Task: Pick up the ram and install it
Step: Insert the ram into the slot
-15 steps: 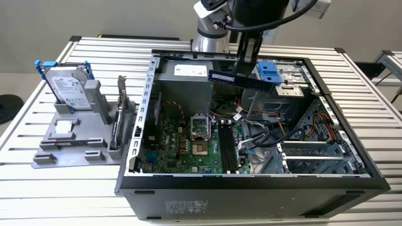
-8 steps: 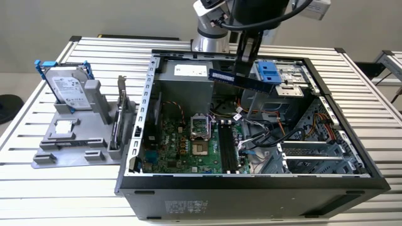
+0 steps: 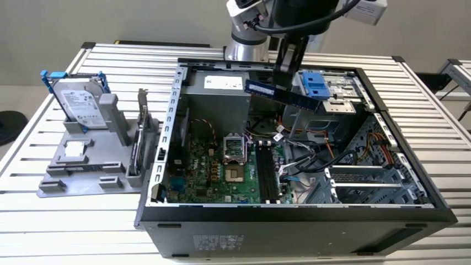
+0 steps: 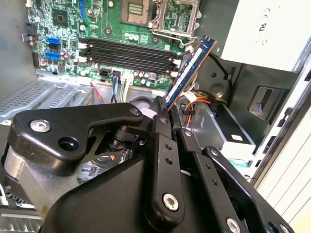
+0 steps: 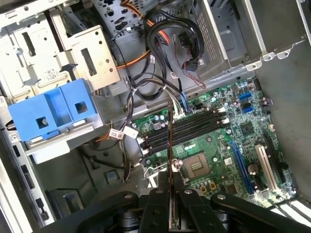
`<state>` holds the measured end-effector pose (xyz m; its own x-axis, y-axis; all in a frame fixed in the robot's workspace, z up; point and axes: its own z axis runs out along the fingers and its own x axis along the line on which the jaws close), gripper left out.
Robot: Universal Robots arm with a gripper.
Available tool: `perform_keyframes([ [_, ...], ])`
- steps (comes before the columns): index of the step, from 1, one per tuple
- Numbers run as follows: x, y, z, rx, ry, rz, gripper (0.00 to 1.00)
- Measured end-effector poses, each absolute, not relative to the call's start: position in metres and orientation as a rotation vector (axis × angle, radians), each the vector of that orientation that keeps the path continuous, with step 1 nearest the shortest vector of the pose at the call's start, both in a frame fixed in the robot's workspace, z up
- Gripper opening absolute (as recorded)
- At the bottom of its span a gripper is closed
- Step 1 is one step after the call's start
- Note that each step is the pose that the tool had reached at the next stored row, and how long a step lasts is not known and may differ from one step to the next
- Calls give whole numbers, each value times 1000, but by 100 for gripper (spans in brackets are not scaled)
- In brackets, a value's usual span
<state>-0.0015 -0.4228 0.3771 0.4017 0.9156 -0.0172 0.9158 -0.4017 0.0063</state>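
Ram (image 3: pixel 283 95) clamped between gripper (image 3: pixel 285 76) fingers.
Hangs thin, flat, dark blue, tilted over the open metal case (image 3: pixel 294 212), beside its blue plastic bay (image 3: pixel 312 83).

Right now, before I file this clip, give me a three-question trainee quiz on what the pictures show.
1. True or false: the gripper is shut on the ram.
2. Where is the ram? A) seated in a motherboard slot; B) held in the air over the open computer case; C) lying on the table.
3. Fill in: the hard drive stands in the grey holder outside the case, on the exterior view's ____.
Key: 1 true; 2 B; 3 left.
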Motion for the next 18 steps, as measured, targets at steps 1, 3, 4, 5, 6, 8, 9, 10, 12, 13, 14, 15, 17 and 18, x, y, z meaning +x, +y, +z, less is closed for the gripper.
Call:
perform_keyframes([
  [1, -2, -423, 377, 2624, 1700, -17, 0],
  [3, -2, -423, 377, 2637, 1681, -18, 0],
  [4, -2, -423, 377, 2643, 1671, -18, 0],
  [5, -2, -423, 377, 2649, 1661, -18, 0],
  [6, -1, -423, 377, 2655, 1652, -18, 0],
  [8, -2, -423, 377, 2667, 1633, -18, 0],
  [9, -2, -423, 377, 2673, 1623, -18, 0],
  [10, -2, -423, 377, 2679, 1614, -18, 0],
  [12, -2, -423, 377, 2690, 1596, -18, 0],
  [13, -2, -423, 377, 2699, 1581, -18, 0],
  [14, -2, -423, 377, 2704, 1572, -18, 0],
  [15, -2, -423, 377, 2709, 1563, -19, 0],
  [17, -1, -423, 377, 2719, 1545, -19, 0],
  [18, -2, -423, 377, 2724, 1537, -19, 0],
])
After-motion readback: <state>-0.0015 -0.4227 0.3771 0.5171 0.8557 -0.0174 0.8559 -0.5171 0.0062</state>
